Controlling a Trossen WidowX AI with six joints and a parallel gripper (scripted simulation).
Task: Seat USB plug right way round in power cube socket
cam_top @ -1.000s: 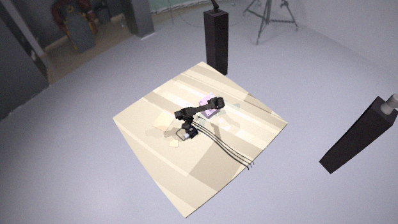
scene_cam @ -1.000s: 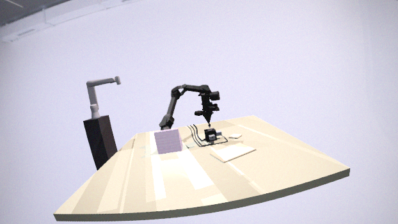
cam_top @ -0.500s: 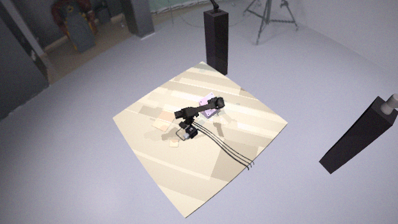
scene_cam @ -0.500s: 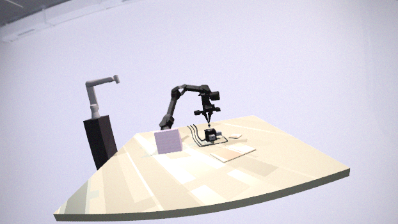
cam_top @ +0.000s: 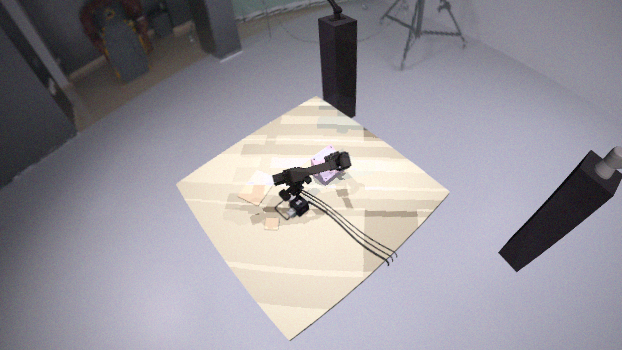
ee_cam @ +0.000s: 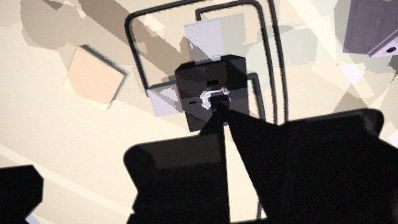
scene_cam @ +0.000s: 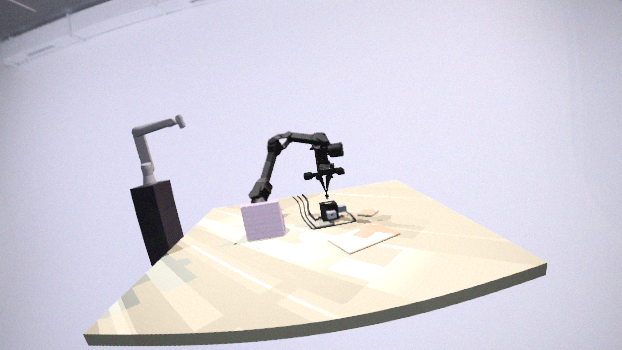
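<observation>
The black power cube [cam_top: 301, 206] [scene_cam: 324, 213] [ee_cam: 191, 77] stands on the table, with pale plugs in two of its sides. My gripper [scene_cam: 327, 194] [ee_cam: 223, 116] points down over the cube and is shut on the USB plug [ee_cam: 218, 102]. The plug looks small and dark, with a bright pale shape around it in the wrist view. In the exterior view the fingertips are slightly above the cube's top. The socket under the plug is hidden, and I cannot tell whether the plug's end touches it or which way round it faces.
Pale side plugs [ee_cam: 202, 40] and black cables [cam_top: 350, 235] [ee_cam: 131, 50] lie around the cube. A pink-violet box [cam_top: 325, 176] [scene_cam: 263, 220] [ee_cam: 369, 25] stands near the arm. A small tan tile [cam_top: 271, 223] [scene_cam: 368, 213] [ee_cam: 95, 77] and a flat board [cam_top: 254, 193] [scene_cam: 357, 243] lie nearby.
</observation>
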